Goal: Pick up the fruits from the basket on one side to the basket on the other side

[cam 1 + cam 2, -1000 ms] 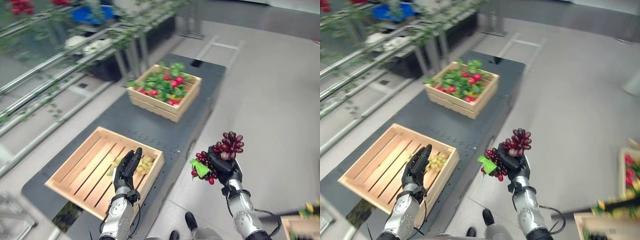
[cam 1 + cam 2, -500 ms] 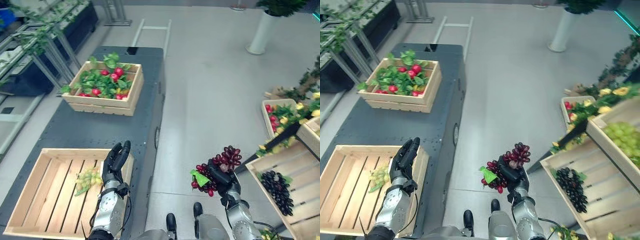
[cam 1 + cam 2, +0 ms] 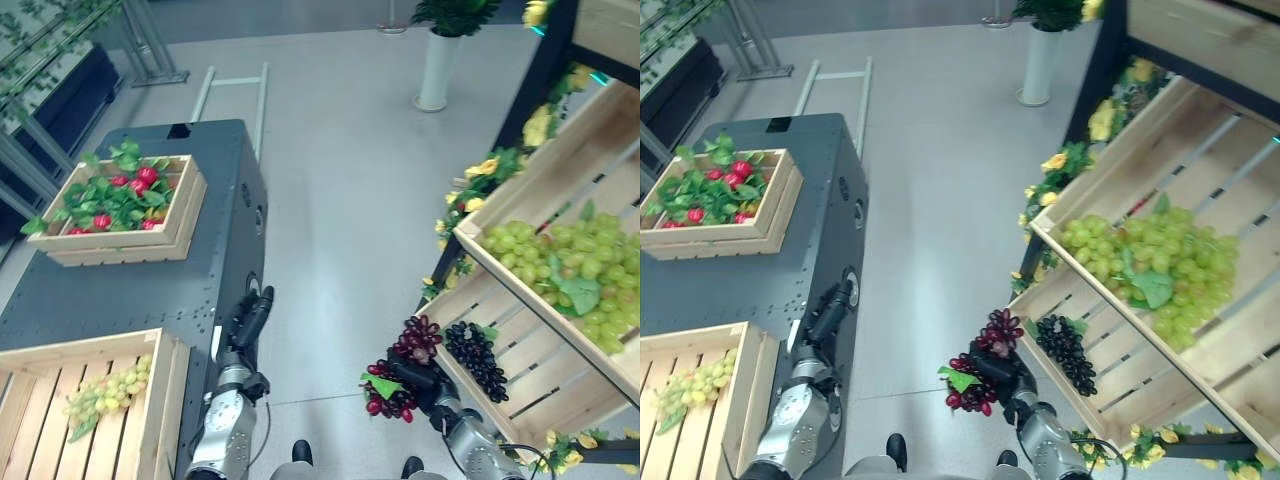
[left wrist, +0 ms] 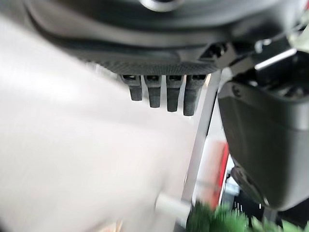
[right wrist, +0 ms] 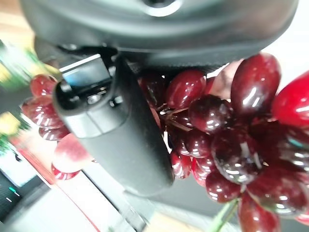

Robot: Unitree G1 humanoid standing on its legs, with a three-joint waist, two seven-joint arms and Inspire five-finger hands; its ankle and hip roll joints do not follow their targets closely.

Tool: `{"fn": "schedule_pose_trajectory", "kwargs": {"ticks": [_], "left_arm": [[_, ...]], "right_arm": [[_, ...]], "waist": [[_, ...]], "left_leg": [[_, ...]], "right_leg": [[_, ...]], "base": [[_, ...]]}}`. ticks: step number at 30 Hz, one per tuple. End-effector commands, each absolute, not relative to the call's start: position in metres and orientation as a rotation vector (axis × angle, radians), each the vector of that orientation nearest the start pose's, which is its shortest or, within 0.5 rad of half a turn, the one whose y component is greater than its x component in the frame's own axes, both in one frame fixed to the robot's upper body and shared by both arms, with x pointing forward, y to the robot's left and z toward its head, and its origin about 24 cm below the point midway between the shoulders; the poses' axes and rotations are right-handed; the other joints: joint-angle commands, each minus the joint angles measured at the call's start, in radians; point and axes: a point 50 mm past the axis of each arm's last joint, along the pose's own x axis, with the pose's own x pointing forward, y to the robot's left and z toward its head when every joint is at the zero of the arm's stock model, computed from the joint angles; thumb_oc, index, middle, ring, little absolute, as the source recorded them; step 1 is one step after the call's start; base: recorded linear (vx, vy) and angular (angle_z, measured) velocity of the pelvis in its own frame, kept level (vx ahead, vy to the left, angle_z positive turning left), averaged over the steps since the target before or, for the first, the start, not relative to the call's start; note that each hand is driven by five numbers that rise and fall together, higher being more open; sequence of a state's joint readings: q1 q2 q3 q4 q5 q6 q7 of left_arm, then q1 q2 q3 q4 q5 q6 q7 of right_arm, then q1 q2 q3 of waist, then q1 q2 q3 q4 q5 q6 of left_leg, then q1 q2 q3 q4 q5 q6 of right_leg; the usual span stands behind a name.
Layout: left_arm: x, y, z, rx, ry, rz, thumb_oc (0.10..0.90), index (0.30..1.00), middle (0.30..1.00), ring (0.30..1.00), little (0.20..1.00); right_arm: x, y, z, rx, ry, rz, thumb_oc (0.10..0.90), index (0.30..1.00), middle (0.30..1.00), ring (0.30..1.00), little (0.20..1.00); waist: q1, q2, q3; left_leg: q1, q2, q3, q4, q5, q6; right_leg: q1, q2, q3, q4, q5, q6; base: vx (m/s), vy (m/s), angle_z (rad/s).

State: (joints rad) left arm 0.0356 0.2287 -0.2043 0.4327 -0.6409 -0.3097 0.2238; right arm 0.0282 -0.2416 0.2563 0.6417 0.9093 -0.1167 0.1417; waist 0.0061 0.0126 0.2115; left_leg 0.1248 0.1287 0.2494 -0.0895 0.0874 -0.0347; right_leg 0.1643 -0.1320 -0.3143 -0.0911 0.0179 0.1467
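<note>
Right wrist view shows the right hand [image 5: 116, 125] with thumb and fingers curled round a bunch of glossy dark red grapes [image 5: 217, 140], which bulges out past the thumb. From the head cameras, that hand [image 3: 425, 382] holds the bunch [image 3: 400, 375] low over the grey floor, its green leaf hanging on the near side, just beside a slanted wooden display crate [image 3: 520, 370] that already holds a bunch of black grapes [image 3: 475, 358]. The left hand [image 3: 248, 322] hangs empty beside the dark grey table [image 3: 130, 290], fingers straight and close together. A near wooden slatted crate [image 3: 165, 400] on that table holds pale green grapes [image 3: 105, 390]; farther off stands a crate of red fruit and green leaves [image 3: 110, 205]. To finish well, the carrying hand probably should bring the bunch over the crate's rim and lower it before letting go, so it does not roll down the slats.
</note>
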Motion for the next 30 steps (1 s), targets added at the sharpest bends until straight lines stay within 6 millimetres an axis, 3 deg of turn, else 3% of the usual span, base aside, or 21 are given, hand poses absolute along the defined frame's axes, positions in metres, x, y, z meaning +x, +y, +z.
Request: {"fn": "schedule_pose_trajectory", "kwargs": {"ticks": [1, 9, 10, 13, 14, 15, 16, 19, 23, 30], "left_arm": [[0.245, 0.203, -0.011, -0.285, 0.097, 0.246, 0.800, 0.900, 0.900, 0.900, 0.900], [0.235, 0.185, -0.038, -0.365, 0.247, 0.269, 0.800, 0.900, 0.900, 0.900, 0.900], [0.233, 0.184, -0.040, -0.367, 0.253, 0.275, 0.800, 0.900, 0.900, 0.900, 0.900], [0.228, 0.178, -0.043, -0.400, 0.268, 0.285, 0.800, 0.900, 0.900, 0.900, 0.900], [0.229, 0.177, -0.043, -0.411, 0.269, 0.285, 0.800, 0.900, 0.900, 0.900, 0.900], [0.231, 0.175, -0.043, -0.427, 0.266, 0.287, 0.800, 0.900, 0.900, 0.900, 0.900], [0.232, 0.173, -0.043, -0.439, 0.264, 0.289, 0.800, 0.900, 0.900, 0.900, 0.900], [0.236, 0.167, -0.045, -0.411, 0.301, 0.279, 0.800, 0.900, 0.900, 0.900, 0.900], [0.227, 0.171, -0.053, -0.387, 0.333, 0.281, 0.800, 0.900, 0.900, 0.900, 0.900], [0.208, 0.176, -0.064, -0.358, 0.368, 0.270, 0.800, 0.900, 0.900, 0.900, 0.900]], "right_arm": [[0.219, -0.155, -0.068, 0.667, 0.390, 0.002, 0.400, 0.300, 0.300, 0.300, 0.300], [0.220, -0.153, -0.066, 0.691, 0.366, -0.053, 0.400, 0.300, 0.300, 0.300, 0.300], [0.219, -0.153, -0.066, 0.689, 0.368, -0.051, 0.400, 0.300, 0.300, 0.300, 0.300], [0.220, -0.157, -0.061, 0.670, 0.335, -0.029, 0.400, 0.300, 0.300, 0.300, 0.300], [0.222, -0.162, -0.058, 0.654, 0.310, -0.030, 0.400, 0.300, 0.300, 0.300, 0.300], [0.225, -0.165, -0.055, 0.639, 0.290, -0.035, 0.400, 0.300, 0.300, 0.300, 0.300], [0.230, -0.168, -0.052, 0.631, 0.274, -0.038, 0.400, 0.300, 0.300, 0.300, 0.300], [0.237, -0.175, -0.047, 0.627, 0.241, -0.095, 0.400, 0.300, 0.300, 0.300, 0.300], [0.227, -0.182, -0.055, 0.635, 0.246, -0.137, 0.400, 0.300, 0.300, 0.300, 0.300], [0.222, -0.194, -0.053, 0.673, 0.179, -0.238, 0.400, 0.300, 0.300, 0.300, 0.300]], "waist": [[0.013, -0.009, -0.050], [-0.031, 0.001, -0.016], [-0.036, -0.001, -0.010], [-0.048, -0.020, 0.029], [-0.044, -0.024, 0.048], [-0.040, -0.018, 0.064], [-0.036, -0.014, 0.079], [-0.040, -0.017, 0.065], [-0.052, -0.013, 0.033], [-0.049, -0.014, -0.001]], "left_leg": [[0.003, -0.096, -0.022, 0.002, -0.124, 0.043], [-0.022, -0.072, -0.007, 0.006, -0.110, 0.036], [-0.030, -0.068, -0.001, 0.035, -0.118, 0.034], [-0.114, -0.052, 0.011, 0.287, -0.190, 0.014], [-0.183, -0.049, -0.017, 0.362, -0.148, 0.006], [-0.214, -0.054, -0.069, 0.325, -0.100, -0.010], [-0.210, -0.056, -0.085, 0.260, -0.090, -0.011], [-0.173, -0.061, -0.075, 0.212, -0.123, 0.013], [-0.081, -0.066, -0.065, 0.108, -0.116, 0.022], [-0.037, -0.084, -0.093, 0.002, -0.093, 0.026]], "right_leg": [[-0.033, -0.005, 0.033, 0.024, -0.011, -0.066], [-0.093, 0.031, 0.085, 0.064, -0.035, -0.093], [-0.097, 0.034, 0.088, 0.074, -0.041, -0.099], [-0.106, 0.027, 0.104, 0.114, -0.054, -0.121], [-0.117, 0.033, 0.118, 0.126, -0.048, -0.139], [-0.122, 0.041, 0.141, 0.136, -0.048, -0.139], [-0.120, 0.045, 0.162, 0.146, -0.052, -0.134], [-0.130, 0.030, 0.150, 0.143, -0.055, -0.118], [-0.116, 0.036, 0.147, 0.112, -0.039, -0.103], [-0.090, 0.052, 0.153, 0.045, -0.008, -0.088]], "base": [[0.03, -0.130, -0.12], [0.00, -0.129, -0.16], [0.00, -0.119, -0.18], [-0.02, -0.091, -0.13], [-0.13, -0.032, -0.20], [-0.12, 0.047, -0.16], [-0.04, 0.119, -0.24], [0.05, 0.094, -0.39], [0.16, 0.079, -0.46], [0.12, 0.016, 0.09]]}}
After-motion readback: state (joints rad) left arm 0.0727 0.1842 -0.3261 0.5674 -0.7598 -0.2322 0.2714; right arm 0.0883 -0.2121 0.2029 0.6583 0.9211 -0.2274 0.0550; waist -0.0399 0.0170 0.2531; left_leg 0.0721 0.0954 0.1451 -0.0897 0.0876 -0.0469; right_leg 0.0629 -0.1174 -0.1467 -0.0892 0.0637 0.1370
